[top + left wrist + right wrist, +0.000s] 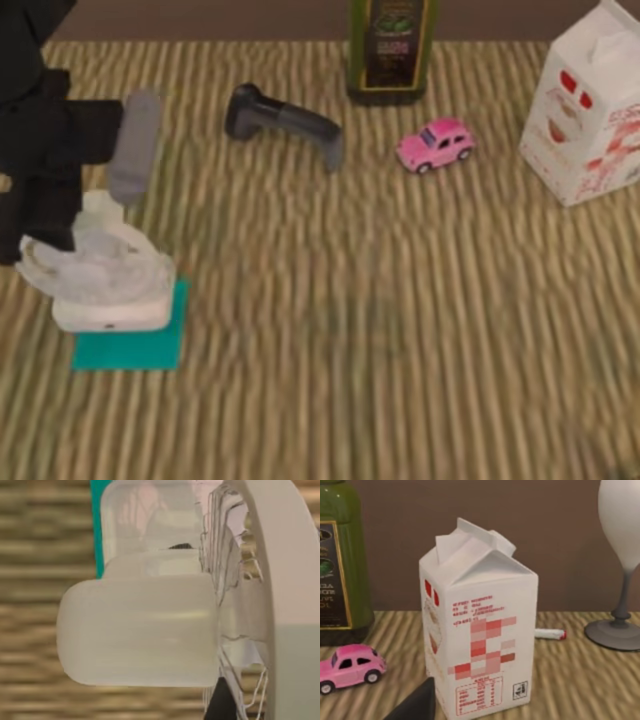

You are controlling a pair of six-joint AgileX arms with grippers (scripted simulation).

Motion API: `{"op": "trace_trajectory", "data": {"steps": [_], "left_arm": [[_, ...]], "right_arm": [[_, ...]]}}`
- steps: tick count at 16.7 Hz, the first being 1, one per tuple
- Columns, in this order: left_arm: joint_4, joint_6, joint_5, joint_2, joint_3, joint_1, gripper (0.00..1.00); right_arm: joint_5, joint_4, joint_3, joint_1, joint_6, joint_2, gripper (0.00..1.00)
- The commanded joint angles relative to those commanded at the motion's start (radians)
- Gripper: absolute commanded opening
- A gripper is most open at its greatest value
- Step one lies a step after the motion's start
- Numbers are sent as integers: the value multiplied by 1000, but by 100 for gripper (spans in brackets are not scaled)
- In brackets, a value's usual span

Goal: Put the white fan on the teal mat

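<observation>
At the left side of the table, the left gripper [115, 200] is low over the white fan [100, 272], at the fan's back part. I cannot tell if its fingers are closed on the fan or apart, because the fan hides them. In the left wrist view the fan's round motor knob [140, 630] fills the middle, with the mesh head beside it. The fan stands with its base partly on the teal mat [140, 345]; the mat shows at the base's right and near edges, while the left part of the base seems to reach past the mat.

Farther to the right lie a dark handheld scanner [285, 122], a green bottle [392, 50], a pink toy car [436, 145] and a white carton [590, 115] with red marks.

The right gripper is not seen from above; its wrist view looks at the carton, with a glass [622, 560] at the side
</observation>
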Motion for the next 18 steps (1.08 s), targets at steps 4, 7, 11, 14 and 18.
{"op": "trace_trajectory", "data": {"steps": [4,7,11,14,18], "left_arm": [[5,19,0,-16,-19,14,0],[21,17,0,-12,-34,10,0],[118,18,0,-9,-121,15,0],[142,20,0,-6,-145,15,0],[142,20,0,-6,-145,15,15]], "right_arm": [[0,0,0,0,0,0,100],[0,0,0,0,0,0,100],[0,0,0,0,0,0,100],[0,0,0,0,0,0,100],[0,0,0,0,0,0,100]]}}
